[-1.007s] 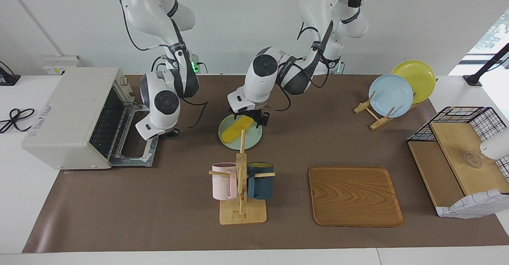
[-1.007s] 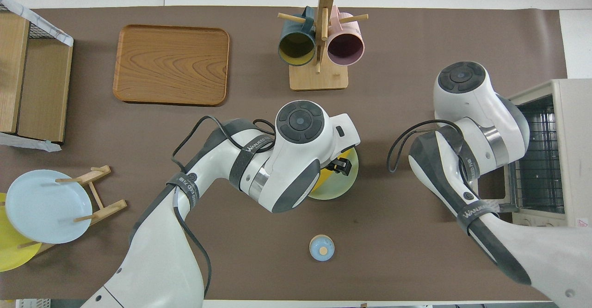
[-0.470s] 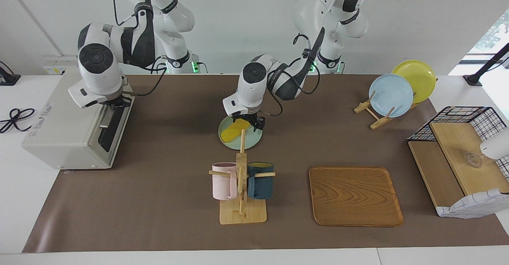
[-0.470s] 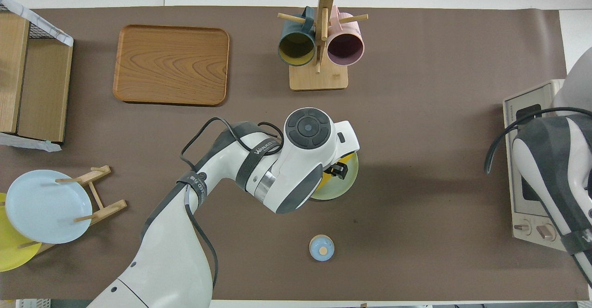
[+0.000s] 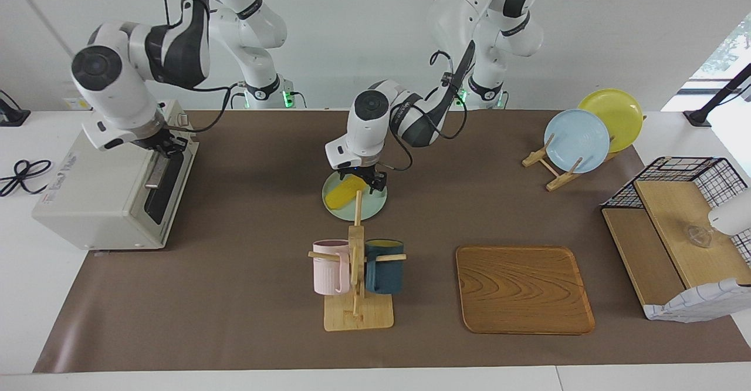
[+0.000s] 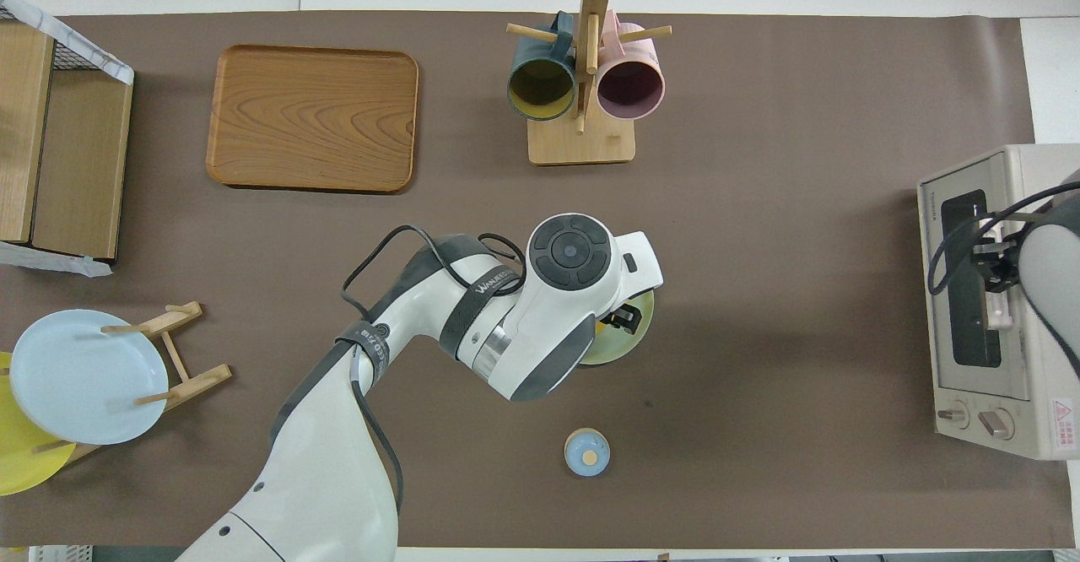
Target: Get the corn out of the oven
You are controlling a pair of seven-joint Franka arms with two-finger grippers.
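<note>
Seen from the facing view, the corn (image 5: 346,192) lies on the pale green plate (image 5: 371,208), out of the oven (image 5: 111,179), whose door is up. Over the plate, the left gripper (image 5: 364,181) hangs spread just above the cob, holding nothing. Toward the right arm's end of the table from the plate, the right gripper (image 5: 159,142) is clenched at the oven's handle. The cob looks light, stiff and smooth, likely to roll; grasp it across the thick middle.

From overhead, the left arm hides most of the plate (image 6: 629,344).
</note>
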